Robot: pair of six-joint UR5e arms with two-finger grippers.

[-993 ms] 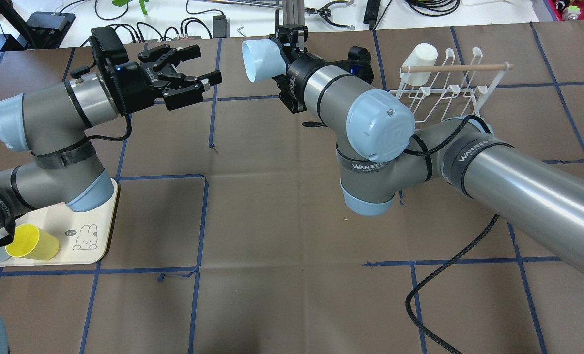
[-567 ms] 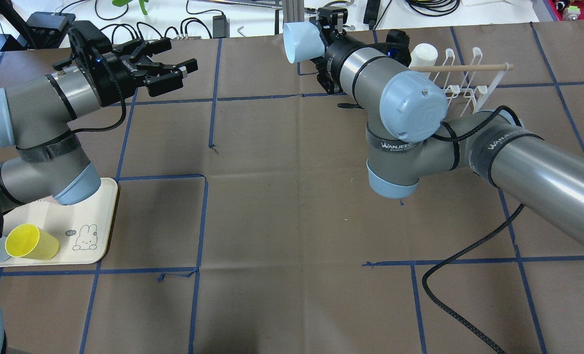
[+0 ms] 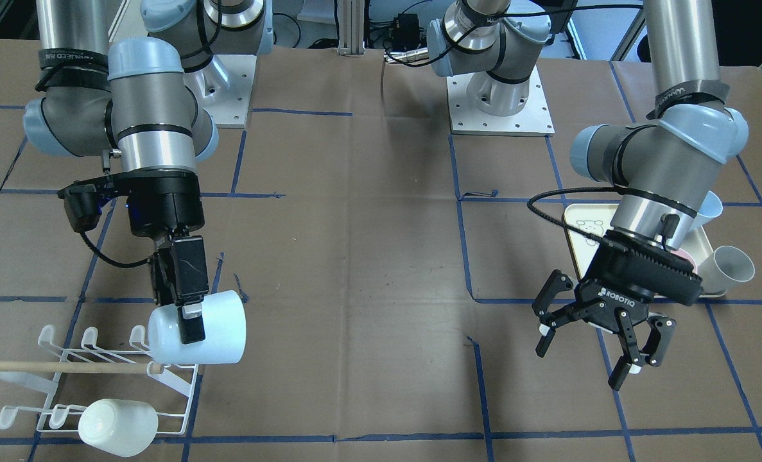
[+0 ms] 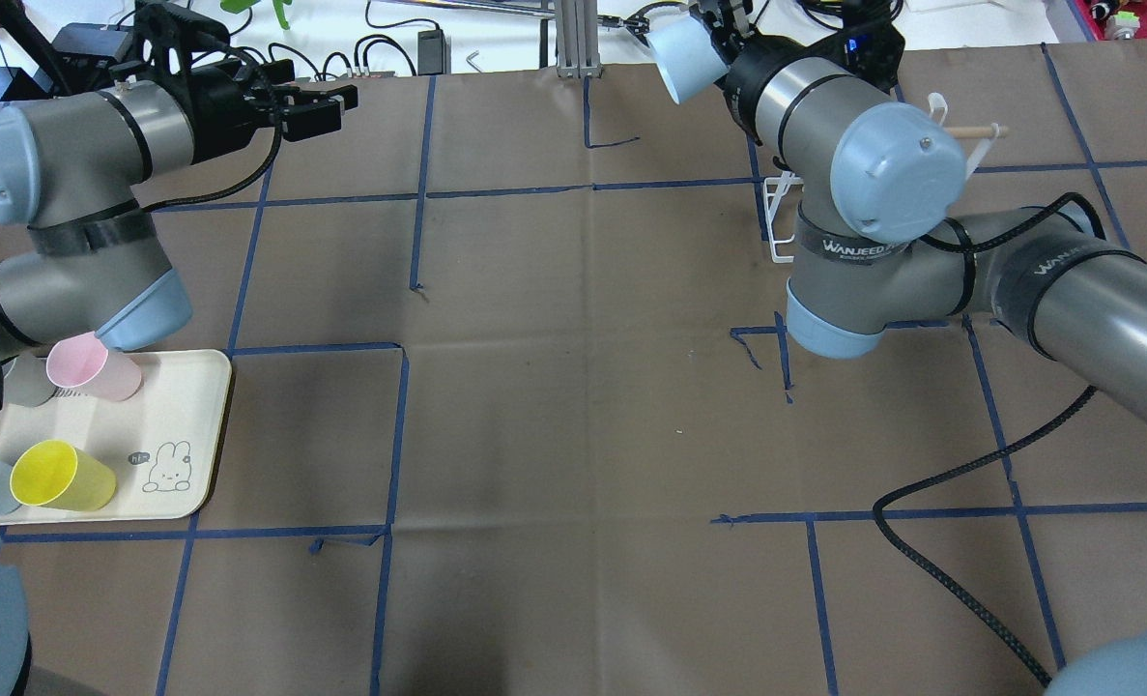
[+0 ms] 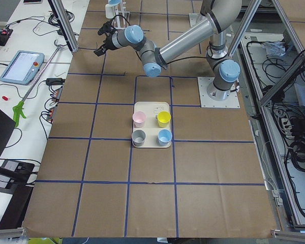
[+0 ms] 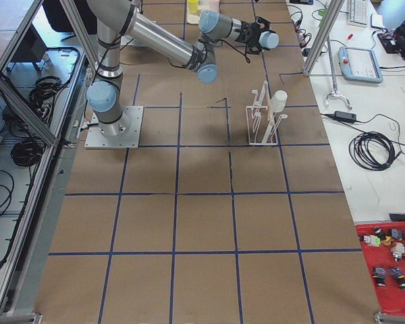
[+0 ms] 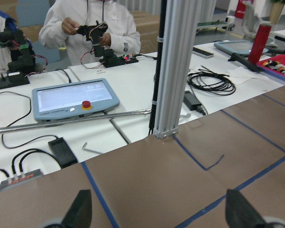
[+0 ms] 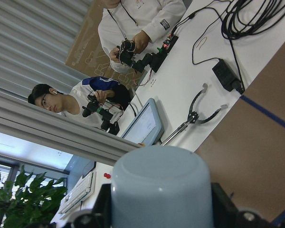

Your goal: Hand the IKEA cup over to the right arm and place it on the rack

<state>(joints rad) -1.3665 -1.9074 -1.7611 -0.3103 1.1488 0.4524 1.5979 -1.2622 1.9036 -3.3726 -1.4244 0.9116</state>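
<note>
The right pincer [image 3: 191,327] is clamped across the body of the pale-blue IKEA cup [image 3: 217,337], held sideways in the air near the white rack [image 3: 66,367], while the left pincer [image 3: 596,346] hangs spread and empty; the cup looks like light, stiff, slick plastic, so it probably wants a firm side grip.

1 white cup [image 3: 117,418] fills a rack [image 3: 66,366] prong (others stand free).

Cream tray [image 4: 182,406] — pink cup [image 4: 93,365], yellow cup [image 4: 61,476] on it; grey cup [image 5: 138,136] too.

Six cups [image 3: 217,333], one rack [image 3: 66,367], one tray [image 4: 186,406].
</note>
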